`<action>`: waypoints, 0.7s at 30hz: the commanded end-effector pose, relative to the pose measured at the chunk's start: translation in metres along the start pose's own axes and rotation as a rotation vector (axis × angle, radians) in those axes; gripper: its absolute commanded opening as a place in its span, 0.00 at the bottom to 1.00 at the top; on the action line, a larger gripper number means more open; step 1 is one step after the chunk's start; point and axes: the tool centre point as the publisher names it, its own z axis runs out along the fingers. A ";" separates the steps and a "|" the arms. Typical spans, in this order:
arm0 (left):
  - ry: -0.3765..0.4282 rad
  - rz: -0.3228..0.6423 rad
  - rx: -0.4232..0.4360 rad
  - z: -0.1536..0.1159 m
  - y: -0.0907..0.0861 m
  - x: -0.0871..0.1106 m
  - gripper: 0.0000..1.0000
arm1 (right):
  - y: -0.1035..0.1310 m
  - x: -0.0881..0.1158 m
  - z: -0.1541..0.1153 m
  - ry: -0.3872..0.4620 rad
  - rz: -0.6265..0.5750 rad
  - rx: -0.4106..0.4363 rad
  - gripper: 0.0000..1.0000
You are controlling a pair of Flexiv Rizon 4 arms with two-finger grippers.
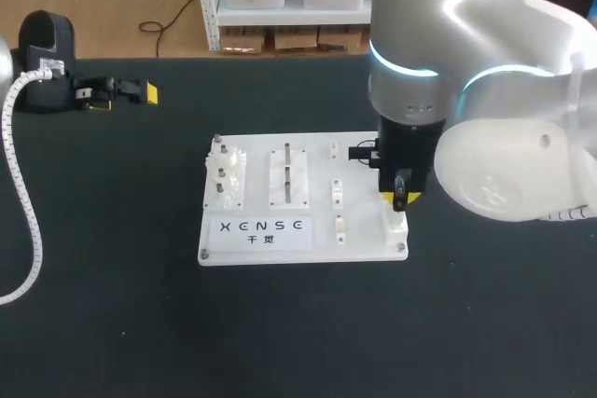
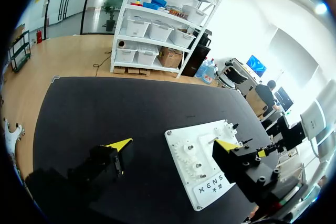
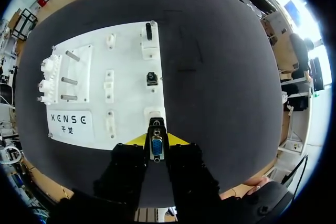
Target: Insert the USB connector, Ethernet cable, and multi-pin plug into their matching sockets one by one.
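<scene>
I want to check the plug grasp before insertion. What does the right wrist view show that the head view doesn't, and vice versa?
Only the right wrist view: the multi-pin plug, clamped in the right gripper, just short of a white socket ahead of it. Only the head view: the left gripper, open, off to the left and well apart from the white board. Both: the board with its gears and upright pegs.

The counter (image 1: 103, 323) is black, the board (image 1: 366, 249) white with black lettering. The multi-pin plug (image 3: 156, 146) has a blue face; the jaws holding it are black with yellow tips.
</scene>
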 end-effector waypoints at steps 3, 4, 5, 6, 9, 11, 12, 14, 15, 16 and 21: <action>0.000 0.000 0.000 0.000 0.000 0.000 1.00 | -0.001 0.000 0.003 0.004 0.003 0.004 0.00; 0.000 0.000 0.000 0.000 0.000 0.000 1.00 | -0.001 0.000 0.004 0.004 0.004 0.005 0.00; 0.000 0.000 0.000 0.000 0.000 0.000 1.00 | -0.001 0.000 0.004 0.005 0.004 0.005 0.00; 0.000 0.000 0.000 0.000 0.000 0.000 1.00 | -0.001 0.000 0.004 0.006 0.005 0.005 0.00; 0.000 0.000 0.000 0.000 0.000 0.000 1.00 | -0.001 0.000 0.005 0.009 0.006 0.004 0.00; 0.000 0.000 0.000 0.000 0.000 0.000 1.00 | 0.000 0.000 0.005 0.009 0.005 0.002 0.00; 0.000 0.000 0.000 0.000 0.000 0.000 1.00 | 0.001 0.000 0.005 0.009 0.004 0.002 0.00; 0.000 0.000 0.000 0.000 0.000 0.000 1.00 | 0.001 0.000 0.005 0.008 0.004 0.001 0.00; 0.000 0.000 0.000 0.000 0.000 0.000 1.00 | 0.001 0.000 0.005 0.008 0.004 0.001 0.00; 0.000 0.000 0.000 0.000 0.000 0.000 1.00 | 0.001 -0.001 0.005 0.008 0.005 0.000 0.00; 0.000 0.000 0.000 0.000 0.000 0.000 1.00 | 0.002 -0.003 0.006 0.010 0.006 0.004 0.00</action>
